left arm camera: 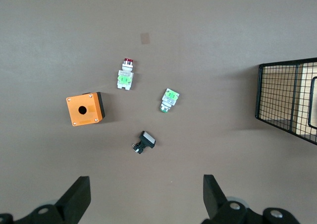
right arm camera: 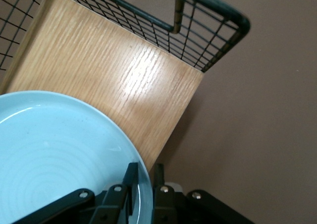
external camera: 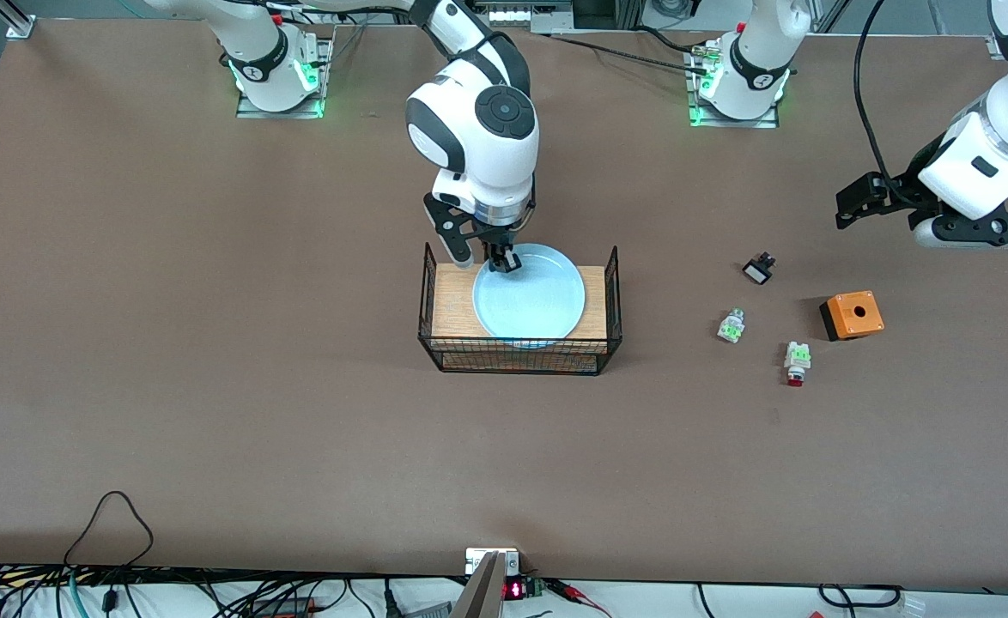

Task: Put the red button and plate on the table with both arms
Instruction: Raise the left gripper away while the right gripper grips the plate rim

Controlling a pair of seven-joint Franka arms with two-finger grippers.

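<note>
The pale-blue plate [external camera: 531, 302] lies on the wood top of a black wire basket [external camera: 446, 302] in the middle of the table [external camera: 212, 343]. My right gripper [external camera: 504, 258] is partly open around the plate's rim at the edge farthest from the front camera. In the right wrist view one finger sits inside the plate [right arm camera: 49, 149] and one outside, at the gripper [right arm camera: 144, 184]. The red button [external camera: 797, 362] lies on the table toward the left arm's end, red cap nearest the front camera; it also shows in the left wrist view [left arm camera: 126, 75]. My left gripper [external camera: 985, 233] [left arm camera: 143, 201] hangs open and empty above the table near the orange box.
Around the red button lie a green-tabbed part without a red cap [external camera: 731, 326] [left arm camera: 169, 100], a small black part [external camera: 759, 269] [left arm camera: 143, 142] and an orange box with a hole [external camera: 852, 314] [left arm camera: 85, 109]. The basket's wire sides [right arm camera: 198, 30] stand above its wood top.
</note>
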